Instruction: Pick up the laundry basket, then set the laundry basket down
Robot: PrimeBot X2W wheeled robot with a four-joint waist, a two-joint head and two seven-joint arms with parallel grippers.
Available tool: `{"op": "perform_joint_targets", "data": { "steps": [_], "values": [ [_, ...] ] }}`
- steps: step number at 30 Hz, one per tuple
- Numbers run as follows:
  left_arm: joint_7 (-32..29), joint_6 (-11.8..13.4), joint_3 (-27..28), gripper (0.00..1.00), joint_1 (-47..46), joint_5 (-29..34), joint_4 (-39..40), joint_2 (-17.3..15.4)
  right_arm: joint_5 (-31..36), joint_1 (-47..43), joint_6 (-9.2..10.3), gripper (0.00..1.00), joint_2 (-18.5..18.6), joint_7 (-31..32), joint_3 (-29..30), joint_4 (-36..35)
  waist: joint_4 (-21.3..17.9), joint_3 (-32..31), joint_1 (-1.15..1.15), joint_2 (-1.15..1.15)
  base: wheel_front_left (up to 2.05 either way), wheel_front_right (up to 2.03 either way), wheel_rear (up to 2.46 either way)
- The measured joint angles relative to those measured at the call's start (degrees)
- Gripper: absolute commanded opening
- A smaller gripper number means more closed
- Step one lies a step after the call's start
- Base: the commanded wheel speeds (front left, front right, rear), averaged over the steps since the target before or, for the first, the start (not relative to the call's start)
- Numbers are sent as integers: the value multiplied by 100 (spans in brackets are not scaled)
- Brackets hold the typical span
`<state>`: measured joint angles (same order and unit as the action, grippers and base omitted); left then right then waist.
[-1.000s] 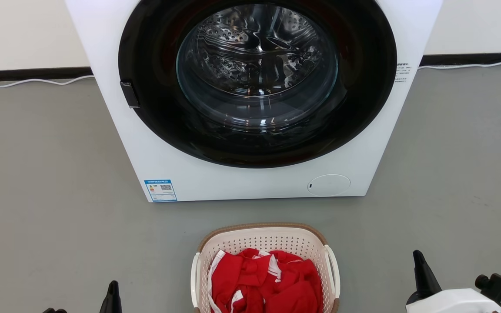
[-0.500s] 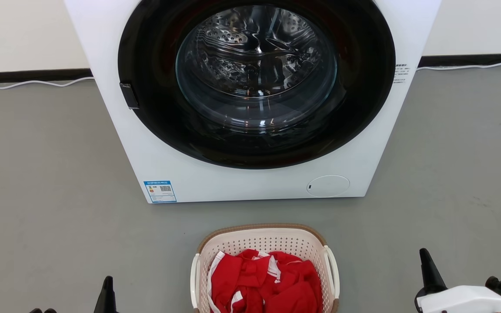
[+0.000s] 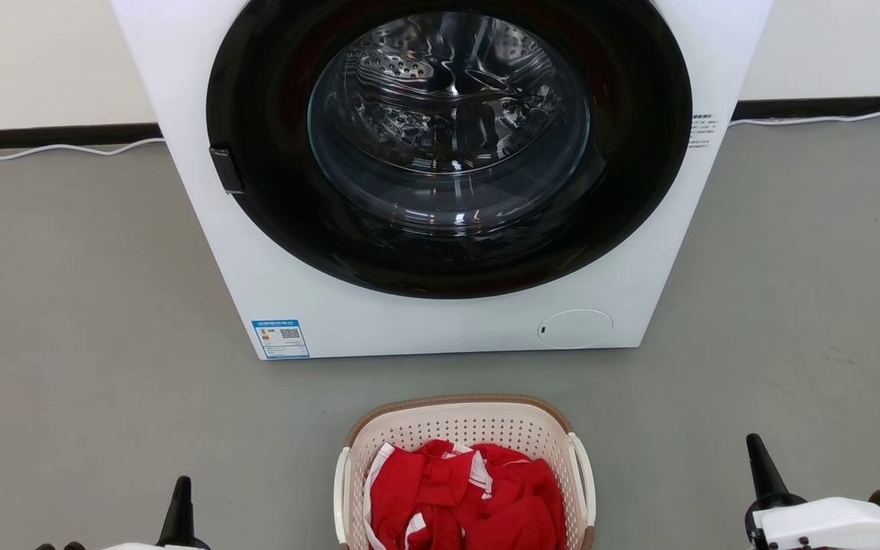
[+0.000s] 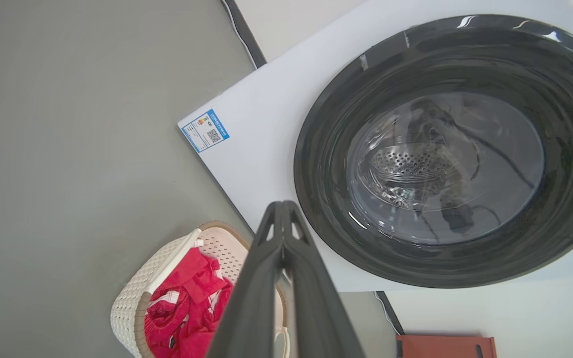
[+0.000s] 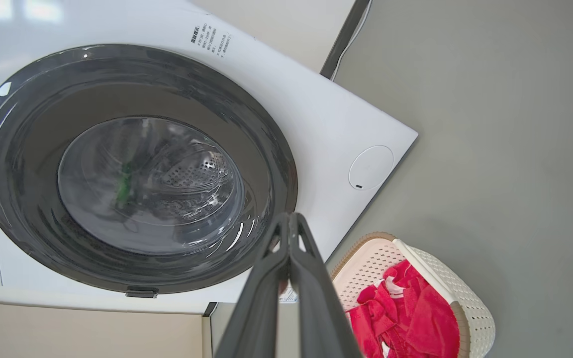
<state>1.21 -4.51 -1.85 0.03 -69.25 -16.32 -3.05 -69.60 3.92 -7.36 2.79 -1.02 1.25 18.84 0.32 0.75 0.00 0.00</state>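
Twice found jaws pressed together, empty: on left gripper and right gripper. Saw the laundry basket between them on grey floor, touching neither, holding red clothes, in front of the washing machine, door closed.

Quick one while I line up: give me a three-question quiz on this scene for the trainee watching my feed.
1. True or false: the left gripper and the right gripper are both shut and hold nothing.
2. What lies in the laundry basket? A) red clothes B) blue towels C) nothing
3. Fill in: the basket stands on the grey floor, in front of the ____.

Key: 1 true; 2 A; 3 washing machine.
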Motion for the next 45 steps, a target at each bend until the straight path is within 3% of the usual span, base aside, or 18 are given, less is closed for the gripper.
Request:
{"op": "perform_joint_targets", "data": {
  "steps": [38,45],
  "values": [
    [-616,-242,475,0,-336,-2368,69,0,-2278,11,1,0,4,610,505,-299,-32,-57,0,0,0,0,0],
    [-624,-255,498,0,-347,-2403,79,2,-2319,21,1,0,3,623,522,-312,-33,-57,0,0,0,0,0]
  ]
}}
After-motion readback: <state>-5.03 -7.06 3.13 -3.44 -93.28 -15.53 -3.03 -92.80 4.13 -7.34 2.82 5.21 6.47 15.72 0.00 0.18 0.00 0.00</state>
